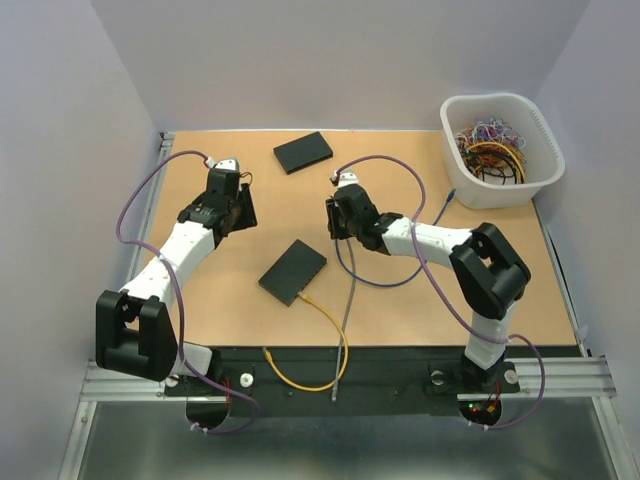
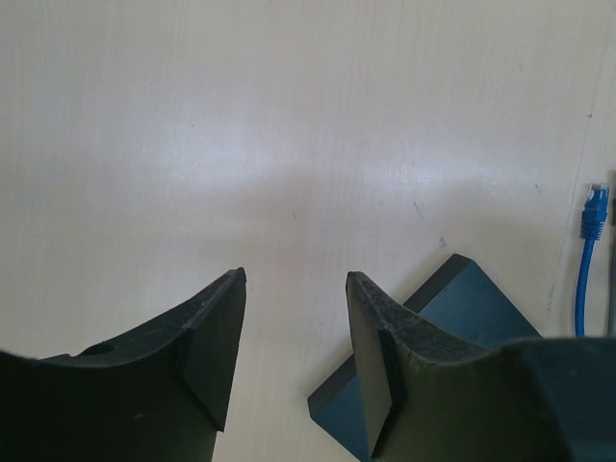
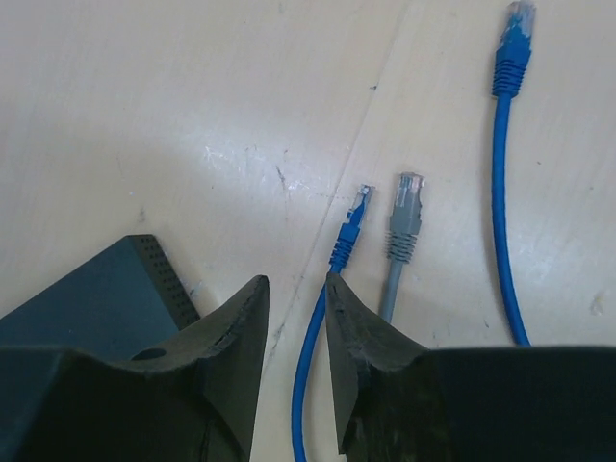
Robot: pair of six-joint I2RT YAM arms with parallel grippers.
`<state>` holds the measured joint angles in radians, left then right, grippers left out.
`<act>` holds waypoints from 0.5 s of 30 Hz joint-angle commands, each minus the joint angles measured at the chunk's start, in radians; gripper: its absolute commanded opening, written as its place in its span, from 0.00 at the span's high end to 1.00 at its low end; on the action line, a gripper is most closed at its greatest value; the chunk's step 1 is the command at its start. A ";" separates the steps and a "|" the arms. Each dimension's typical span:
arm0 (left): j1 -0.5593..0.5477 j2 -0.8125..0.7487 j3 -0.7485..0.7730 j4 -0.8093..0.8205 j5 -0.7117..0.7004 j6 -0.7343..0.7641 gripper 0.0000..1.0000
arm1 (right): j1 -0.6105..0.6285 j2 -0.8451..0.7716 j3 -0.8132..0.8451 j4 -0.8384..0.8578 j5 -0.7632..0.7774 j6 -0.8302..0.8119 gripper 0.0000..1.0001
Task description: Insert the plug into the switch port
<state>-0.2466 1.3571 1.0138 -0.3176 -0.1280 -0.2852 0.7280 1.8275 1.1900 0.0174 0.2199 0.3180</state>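
Note:
My right gripper (image 3: 295, 279) (image 1: 336, 215) hangs low over the table with its jaws a little apart. A blue cable runs through the gap beside the right finger without being pinched, and its blue plug (image 3: 353, 219) lies just ahead of the tips. A grey plug (image 3: 405, 217) lies next to it, and a second blue plug (image 3: 512, 43) lies farther off. A black switch (image 1: 293, 271) (image 3: 96, 298) sits to the left of that gripper. My left gripper (image 2: 294, 274) (image 1: 238, 205) is open and empty over bare table, with a switch corner (image 2: 462, 313) to its right.
A second black switch (image 1: 302, 151) lies at the back. A yellow cable (image 1: 325, 320) runs from the middle switch over the front edge. A white bin (image 1: 530, 175) of tangled cables stands at the back right. A blue plug (image 2: 595, 207) shows at the left wrist view's right edge.

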 commanded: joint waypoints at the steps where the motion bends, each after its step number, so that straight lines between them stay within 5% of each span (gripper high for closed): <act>1: 0.001 -0.044 -0.017 0.035 0.007 0.006 0.43 | -0.019 0.064 0.095 -0.013 -0.057 0.012 0.65; 15: 0.001 -0.041 -0.017 0.035 0.048 0.004 0.44 | -0.021 0.165 0.141 -0.082 -0.004 0.024 0.67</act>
<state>-0.2466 1.3525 1.0050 -0.3038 -0.0914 -0.2855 0.7097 1.9907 1.2953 -0.0547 0.1814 0.3359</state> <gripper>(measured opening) 0.567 0.331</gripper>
